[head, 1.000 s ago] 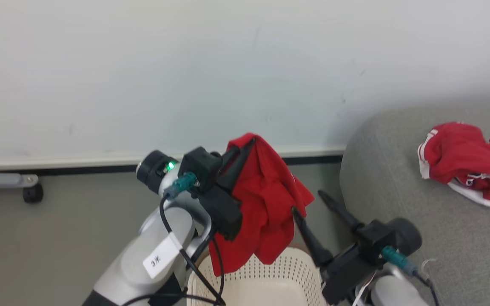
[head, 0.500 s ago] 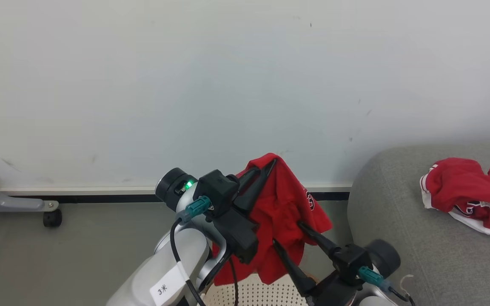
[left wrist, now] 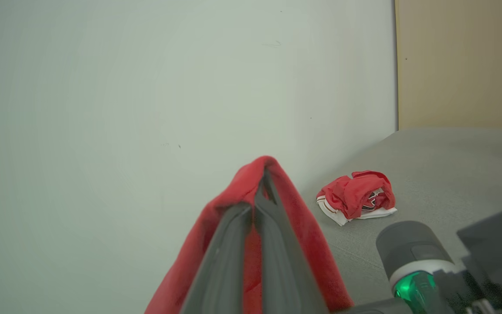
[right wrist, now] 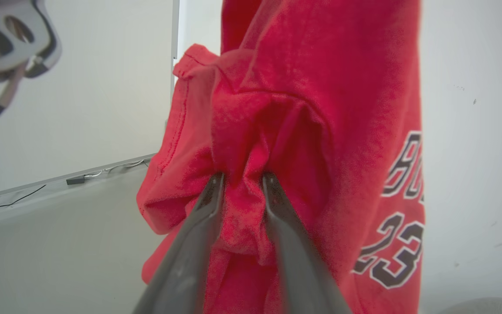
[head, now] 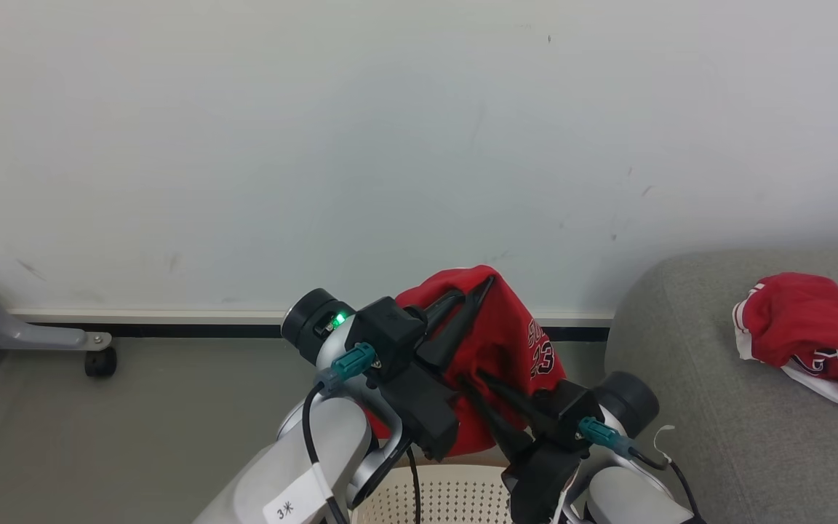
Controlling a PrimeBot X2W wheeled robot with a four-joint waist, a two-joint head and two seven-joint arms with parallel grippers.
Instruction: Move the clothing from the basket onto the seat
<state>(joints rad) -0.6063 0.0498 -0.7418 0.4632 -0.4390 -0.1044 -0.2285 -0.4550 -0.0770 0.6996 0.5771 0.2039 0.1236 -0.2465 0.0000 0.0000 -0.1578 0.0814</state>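
My left gripper [head: 479, 288] [left wrist: 259, 192] is shut on a red garment [head: 513, 342] of the clothing and holds it up, the cloth draped over its tips. The garment [right wrist: 320, 109] bears dark lettering and the number 23. My right gripper [head: 471, 380] [right wrist: 242, 179] reaches into the hanging cloth lower down, its fingers half open and closing around a bunched fold. Below both arms, the cream perforated basket [head: 455, 498] shows at the bottom edge. A second red garment [head: 804, 331] [left wrist: 357, 196] with white trim lies crumpled on the grey seat [head: 710, 407] [left wrist: 451, 161] at the right.
A pale wall [head: 390, 145] with a dark baseboard stands close behind. A grey metal leg with a black caster [head: 99, 362] rests on the floor at the left. A tan panel [left wrist: 460, 65] rises behind the seat.
The head camera has tilted up. My right gripper has moved up and left to the hanging garment and is closing on a fold of it. The left gripper still holds the garment.
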